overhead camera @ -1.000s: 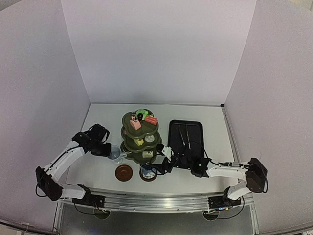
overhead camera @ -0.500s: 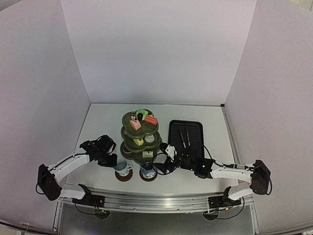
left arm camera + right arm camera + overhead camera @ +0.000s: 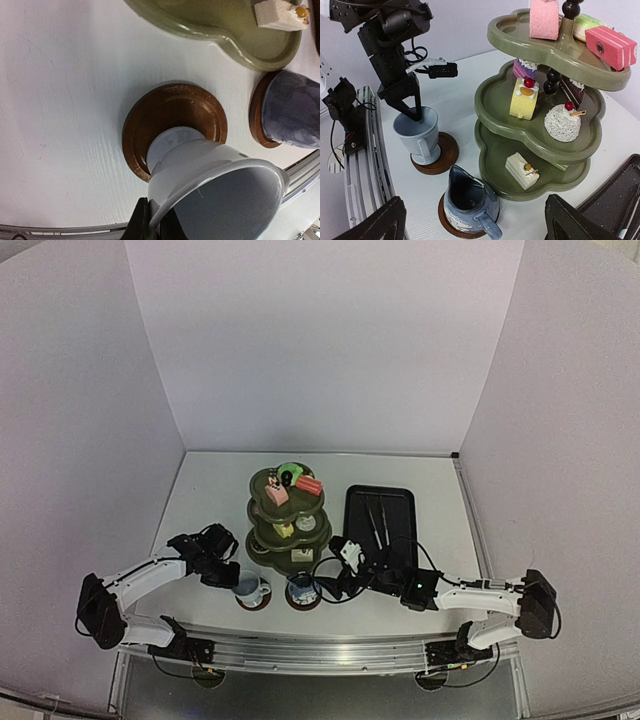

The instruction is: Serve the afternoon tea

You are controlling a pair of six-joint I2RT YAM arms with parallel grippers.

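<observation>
A pale blue cup stands on the left brown coaster. My left gripper is shut on its rim, one finger inside and one outside. In the left wrist view the cup leans over its coaster, with the gripper pinching the rim. A dark blue jug sits on the right coaster. My right gripper stands open just before it, touching nothing. The olive three-tier stand holds several small cakes, among them a yellow one.
A black tray with metal tongs lies right of the stand. The table's near edge and its rail run close in front of both coasters. White walls close in the back and sides.
My left arm carried the pale cup from the table left of the stand down onto the left coaster. The right gripper drew back a little from the dark blue jug.
</observation>
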